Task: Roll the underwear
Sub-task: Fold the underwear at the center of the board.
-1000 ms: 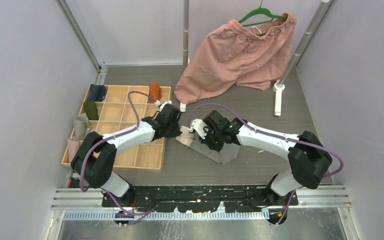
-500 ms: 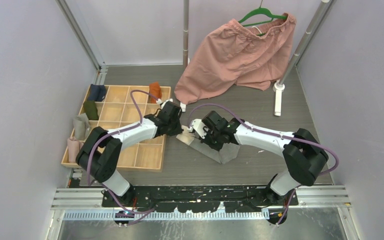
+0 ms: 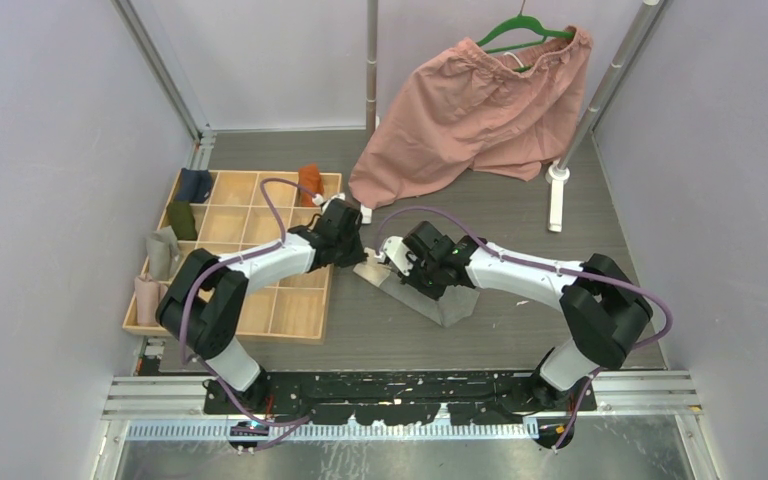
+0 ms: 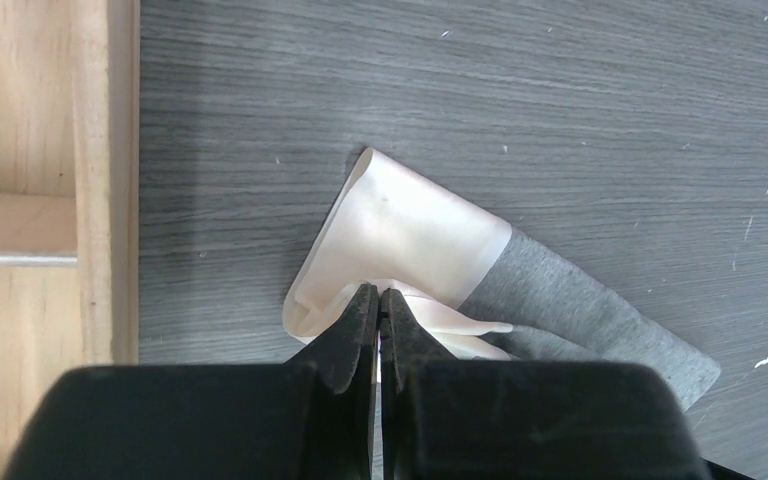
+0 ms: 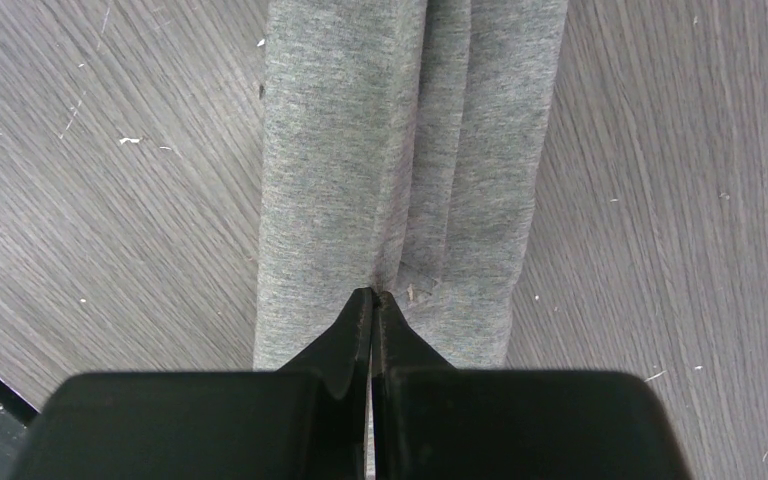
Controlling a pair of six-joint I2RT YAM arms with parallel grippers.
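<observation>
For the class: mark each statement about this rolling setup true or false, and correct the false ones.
1. The grey underwear lies on the table, outside the wooden tray. True.
2. The left gripper is wide open above the tray. False: it is shut on the cream-white trim at one end of the grey underwear.
3. The right gripper is shut on a pucker of grey cloth. True.
4. The rust-orange underwear lies on the table next to the grey one. False: it sits in a far corner compartment of the tray.
5. The pink shorts are folded in the tray. False: they hang from a green hanger at the back.
</observation>
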